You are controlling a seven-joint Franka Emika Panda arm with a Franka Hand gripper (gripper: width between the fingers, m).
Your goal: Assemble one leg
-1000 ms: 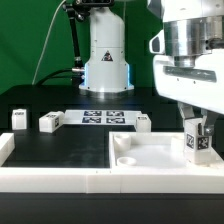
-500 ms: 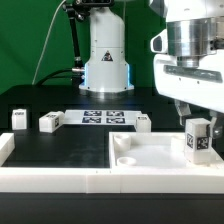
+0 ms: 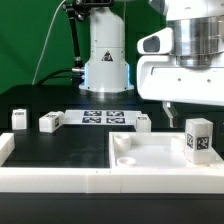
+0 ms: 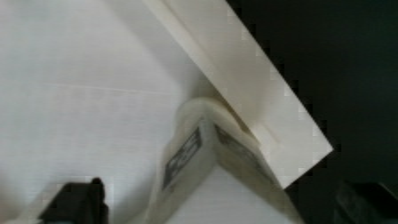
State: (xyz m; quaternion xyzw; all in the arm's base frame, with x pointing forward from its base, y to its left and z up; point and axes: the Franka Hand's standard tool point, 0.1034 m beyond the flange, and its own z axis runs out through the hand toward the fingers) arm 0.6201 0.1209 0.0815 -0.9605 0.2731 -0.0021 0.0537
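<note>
white plastic on a black tabletop makes up most of the scene. the leg stands upright on the square panel, at its corner on the exterior view's right, with its tag facing the exterior camera. the wrist view looks down on the same leg, which sits just inside the panel's raised edge. the end effector hangs directly above the leg and apart from it. it grips nothing: one finger sits well off to the side of the post, so the jaws read as spread wide. two dark fingertips show in the wrist view, also clear of the leg. an empty round recess is visible at the panel's corner on the exterior view's left. three spare legs lie near the marker board, well apart from the panel. it is not possible to tell whether the leg is fully seated or only resting in its recess, and that is the main risk. a loosely seated post could lean or topple if the panel is nudged. if the end effector descends slightly off centre, a finger could strike the top of the post instead of straddling it and knock it out of the corner. closing on it askew could also twist it and jam the joint.
</note>
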